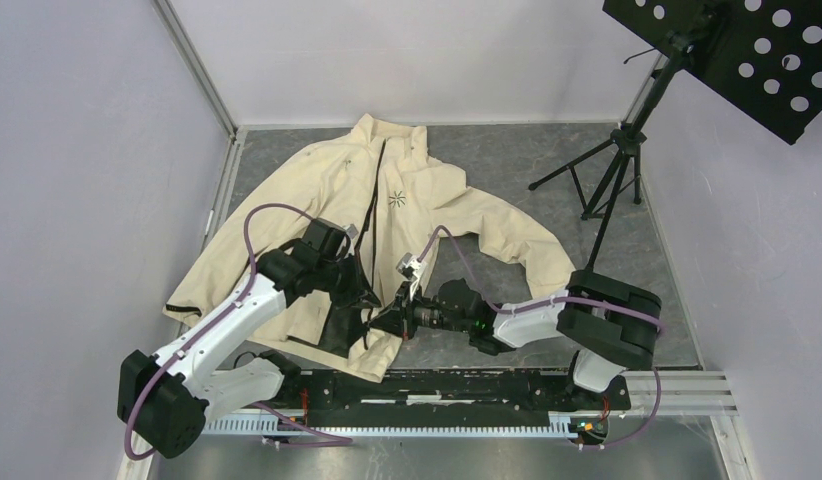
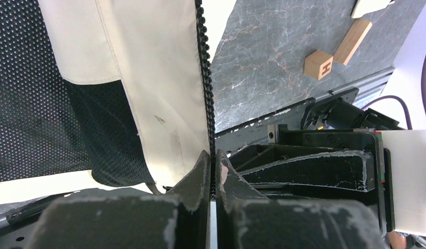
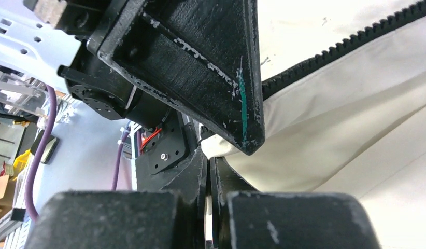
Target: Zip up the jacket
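Cream-beige fabric jacket (image 1: 327, 185) with dark toothed zipper (image 2: 204, 78), spread mid-frame.
Left gripper (image 2: 213, 174) pinches the jacket's zipper edge; right gripper (image 3: 208, 179) is clamped on its cream fabric.

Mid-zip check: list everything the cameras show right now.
cream-beige fabric jacket: one, cream with black mesh lining, spread mid-table.
dark front zipper: one, black, down the jacket's front.
grey marbled table top: one, under everything.
black tripod stand with perforated panel: one, far right.
light wooden blocks: two, tan, a cube marked H beside a bar, on the table.
left gripper: black, shut on the zipper.
right gripper: black, shut on jacket fabric.
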`<state>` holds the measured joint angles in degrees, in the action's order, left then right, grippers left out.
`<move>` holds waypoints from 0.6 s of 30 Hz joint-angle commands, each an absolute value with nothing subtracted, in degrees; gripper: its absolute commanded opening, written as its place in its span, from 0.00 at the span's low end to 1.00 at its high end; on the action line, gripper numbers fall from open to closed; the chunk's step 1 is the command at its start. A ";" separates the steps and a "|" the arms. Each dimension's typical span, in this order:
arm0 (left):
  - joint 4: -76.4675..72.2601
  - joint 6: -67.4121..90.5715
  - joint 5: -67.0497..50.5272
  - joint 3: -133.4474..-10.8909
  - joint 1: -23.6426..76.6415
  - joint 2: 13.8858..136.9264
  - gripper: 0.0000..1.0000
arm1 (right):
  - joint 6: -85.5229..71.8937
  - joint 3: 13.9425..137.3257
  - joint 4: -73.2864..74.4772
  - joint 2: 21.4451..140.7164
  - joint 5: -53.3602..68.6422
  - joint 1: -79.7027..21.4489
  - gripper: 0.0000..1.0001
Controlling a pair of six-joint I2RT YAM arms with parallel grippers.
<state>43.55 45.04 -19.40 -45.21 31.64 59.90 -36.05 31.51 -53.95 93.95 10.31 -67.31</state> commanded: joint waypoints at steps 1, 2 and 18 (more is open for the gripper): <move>43.23 40.96 -21.68 -47.50 31.91 58.98 0.03 | -30.13 31.55 -67.24 95.49 18.07 -66.25 0.00; 43.26 40.45 -22.04 -47.71 31.90 58.85 0.07 | -28.98 31.80 -68.53 96.08 20.45 -65.87 0.00; 63.00 36.30 -4.04 -59.42 31.17 54.57 1.00 | -33.97 26.27 -102.75 103.36 45.90 -58.53 0.00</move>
<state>54.89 39.09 -11.70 -56.38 31.62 54.54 -31.64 27.59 -82.30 101.12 38.22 -59.57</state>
